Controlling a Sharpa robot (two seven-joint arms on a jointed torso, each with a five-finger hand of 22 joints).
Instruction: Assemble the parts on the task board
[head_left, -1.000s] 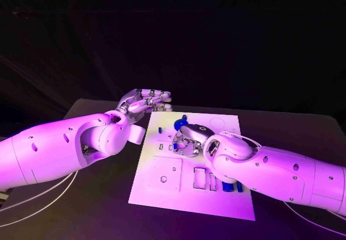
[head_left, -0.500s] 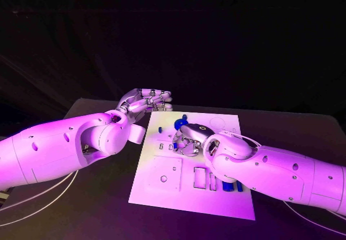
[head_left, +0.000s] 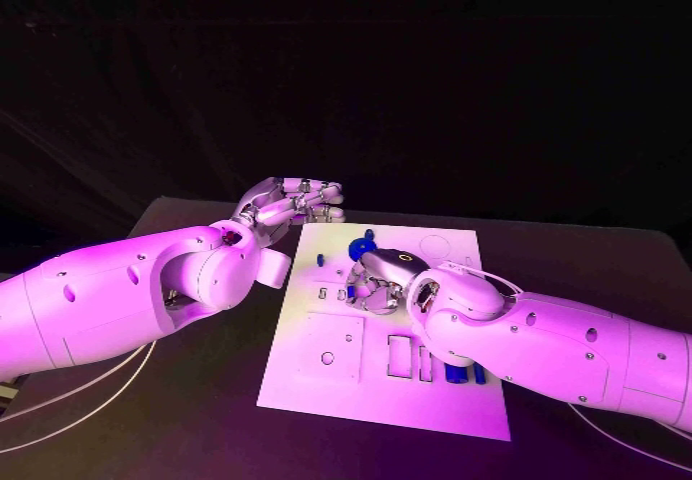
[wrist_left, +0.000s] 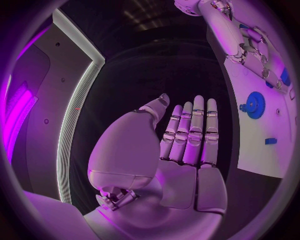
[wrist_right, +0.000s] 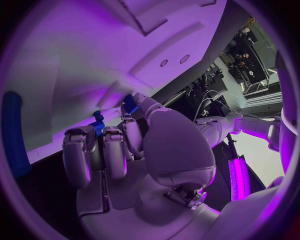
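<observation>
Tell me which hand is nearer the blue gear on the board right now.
Right. The right hand hovers over the task board just short of the blue gear. The left hand hangs off the board's far left corner, over the table, fingers straight, holding nothing.

A dark surface (head_left: 188, 400) is stretching across the lower part of the head view, its far edge running in front of a black backdrop (head_left: 433, 100) that is hanging in faint folds. Purple light is falling over everything. In the left wrist view, a pale lit strip (wrist_left: 75, 115) is curving along a grey wall panel (wrist_left: 44, 75), with a bright purple glow (wrist_left: 15, 107) beside it.
</observation>
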